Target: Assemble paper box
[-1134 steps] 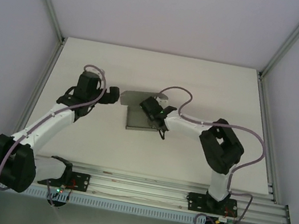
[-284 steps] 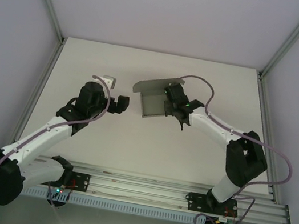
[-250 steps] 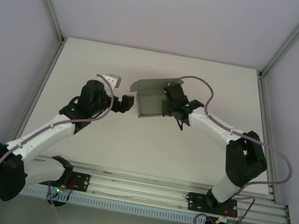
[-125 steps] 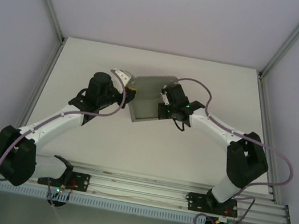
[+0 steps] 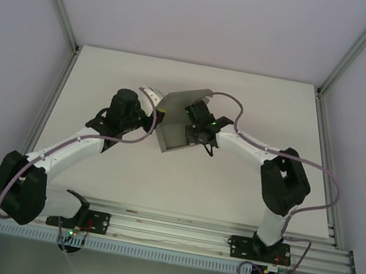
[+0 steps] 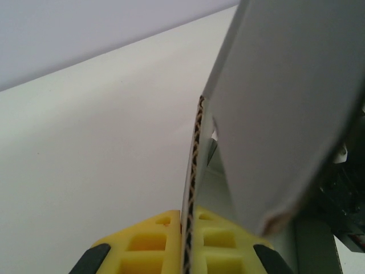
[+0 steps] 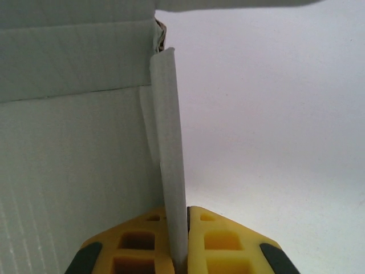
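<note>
The left gripper [image 5: 157, 110] [image 6: 189, 221] was pressed together on the paper box [image 5: 173, 134] [image 6: 285, 114]. In the left wrist view its yellow pads [image 6: 147, 242] pinched a thin sheet of the card seen edge-on, with the wavy corrugated core showing between them. A broad grey panel of the box rose beside that edge and tilted to the right, its rounded corner hanging low in the frame.

The right gripper [image 5: 194, 131] [image 7: 182, 220] was likewise closed on the box. In the right wrist view its own yellow pads [image 7: 212, 235] held a narrow upright flap [image 7: 170, 154] between them. To the left of the flap lay the ribbed grey floor of the box [image 7: 74, 171], creased across its upper part.

From above, the two grippers met the box from opposite sides, the left at its left edge and the right at its right side. The box sat partly folded near the middle of the white table [image 5: 260, 101], with one panel raised toward the back. It may have been lifted slightly off the surface; the overhead view was too coarse to tell.

The left arm [image 5: 67, 148] reached in from the lower left and the right arm [image 5: 252, 148] from the lower right, each trailing a mauve cable [image 5: 225, 98]. Both bases were fixed to an aluminium rail [image 5: 173, 231] along the near edge. Pale walls [image 5: 205, 13] enclosed the table.
</note>
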You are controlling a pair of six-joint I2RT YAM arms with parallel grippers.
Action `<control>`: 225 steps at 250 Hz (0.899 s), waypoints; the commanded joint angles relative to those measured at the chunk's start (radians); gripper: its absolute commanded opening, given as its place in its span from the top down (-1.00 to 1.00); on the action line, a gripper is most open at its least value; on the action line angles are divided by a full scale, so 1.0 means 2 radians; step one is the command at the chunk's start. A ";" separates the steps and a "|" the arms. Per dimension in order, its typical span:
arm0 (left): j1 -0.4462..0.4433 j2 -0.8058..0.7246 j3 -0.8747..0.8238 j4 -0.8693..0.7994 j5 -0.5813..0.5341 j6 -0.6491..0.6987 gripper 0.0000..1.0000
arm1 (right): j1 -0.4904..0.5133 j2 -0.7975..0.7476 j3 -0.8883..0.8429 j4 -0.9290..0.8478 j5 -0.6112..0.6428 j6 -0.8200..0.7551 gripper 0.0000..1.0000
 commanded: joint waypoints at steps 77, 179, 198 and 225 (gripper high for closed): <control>-0.009 0.006 -0.003 0.048 0.002 -0.032 0.27 | -0.008 -0.071 -0.069 0.081 0.031 0.044 0.91; -0.009 -0.061 -0.073 0.002 -0.080 -0.078 -1.00 | 0.007 -0.014 -0.087 0.025 0.101 0.185 0.77; -0.009 -0.076 -0.088 0.001 -0.096 -0.083 -1.00 | 0.016 0.000 -0.083 0.019 0.105 0.185 0.73; -0.010 -0.087 -0.096 -0.004 -0.111 -0.091 -1.00 | 0.036 0.017 -0.075 0.004 0.134 0.175 0.58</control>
